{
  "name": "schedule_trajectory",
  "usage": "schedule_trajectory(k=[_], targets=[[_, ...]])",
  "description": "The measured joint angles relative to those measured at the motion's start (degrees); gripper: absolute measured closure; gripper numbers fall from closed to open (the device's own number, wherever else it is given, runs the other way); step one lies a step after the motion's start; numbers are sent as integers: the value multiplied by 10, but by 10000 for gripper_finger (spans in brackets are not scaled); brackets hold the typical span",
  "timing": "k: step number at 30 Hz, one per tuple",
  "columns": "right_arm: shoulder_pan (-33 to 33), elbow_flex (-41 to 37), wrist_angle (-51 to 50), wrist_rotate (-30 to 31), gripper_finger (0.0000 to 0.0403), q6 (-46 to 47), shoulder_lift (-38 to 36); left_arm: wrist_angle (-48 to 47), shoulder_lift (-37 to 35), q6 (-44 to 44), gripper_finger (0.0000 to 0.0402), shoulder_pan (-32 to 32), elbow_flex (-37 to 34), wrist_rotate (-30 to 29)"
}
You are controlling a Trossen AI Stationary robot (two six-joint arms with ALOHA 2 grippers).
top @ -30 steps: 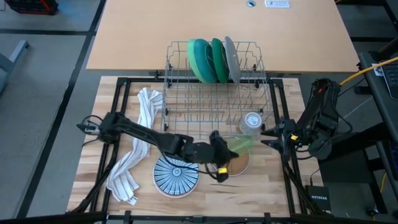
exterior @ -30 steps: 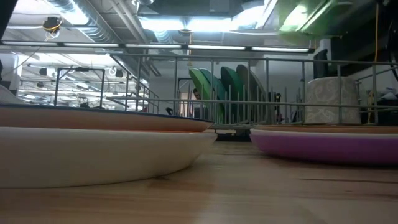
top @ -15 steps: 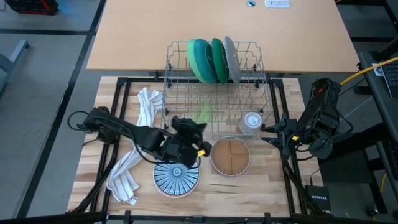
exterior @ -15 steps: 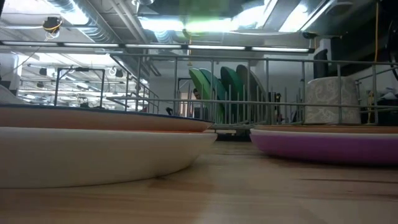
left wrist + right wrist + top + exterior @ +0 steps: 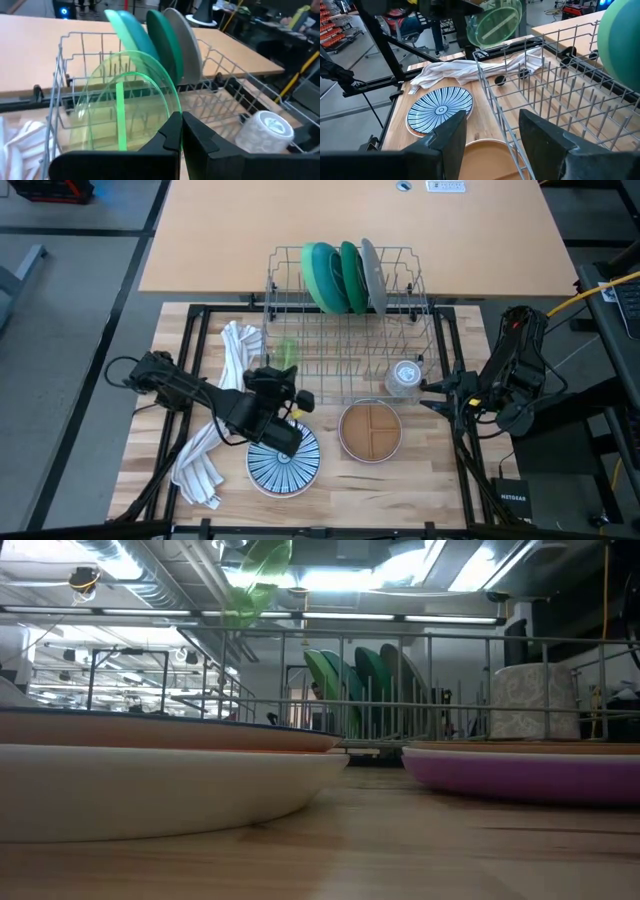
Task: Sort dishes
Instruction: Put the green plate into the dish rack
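plate on edge at the rack's near left corner

high view showed the wire rack (image 5: 350, 330) just beyond the left gripper (image 5: 285, 385), whose jaws were clamped on the upright clear green plate (image 5: 125, 107); the right gripper (image 5: 490, 137), jaws apart, waited beside the rack.

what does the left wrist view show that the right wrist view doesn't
Only the left wrist view shows the left gripper up close, its fingers shut on the clear green plate's rim, plus the grey plate and the glass cup in the rack. Only the right wrist view shows the blue-and-white striped plate, the white towel and the right gripper, open. Both show the held green plate, the wire rack and a teal dish standing in it.
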Motion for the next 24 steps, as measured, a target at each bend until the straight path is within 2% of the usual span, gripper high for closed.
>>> schedule_trajectory(k=[7, 12, 16, 19, 21, 24], targets=[[0, 0, 0, 0, 217, 0, 0, 25, -39, -79, 401, 16, -83, -24], [0, 0, -5, 11, 217, 0, 0, 123, -69, -48, 401, 25, -141, -27], [0, 0, -14, 29, 217, 0, 0, 239, -90, 29, 401, 33, -175, -29], [0, 0, -14, 38, 217, 0, 0, 342, -98, 120, 401, 43, -194, -12], [0, 0, -16, 44, 217, -1, 0, 425, -99, 201, 401, 53, -205, 19], [0, 0, -25, 52, 217, -1, 0, 583, -99, 357, 401, 79, -225, 106]])
